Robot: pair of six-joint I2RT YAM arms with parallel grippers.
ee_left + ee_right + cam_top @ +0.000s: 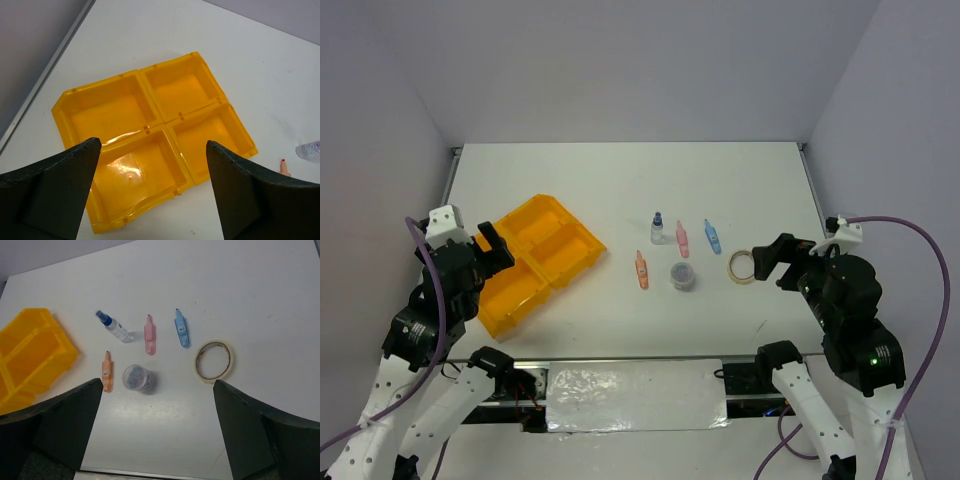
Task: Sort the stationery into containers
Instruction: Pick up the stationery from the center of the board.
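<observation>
Table (620,180): tape ring (742,266) near right gripper (770,267) | tray (591,245) beside left gripper (498,248)

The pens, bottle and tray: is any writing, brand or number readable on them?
Nothing is readable.
Blue pen: small white sticker, too small to read.
Orange pen: small sticker, too small to read.
Yellow tray: round moulded mark, no legible letters.

I see a white surface (740,180) boxed by pale lilac walls (620,60); lighting looks even, perhaps overhead.
</observation>
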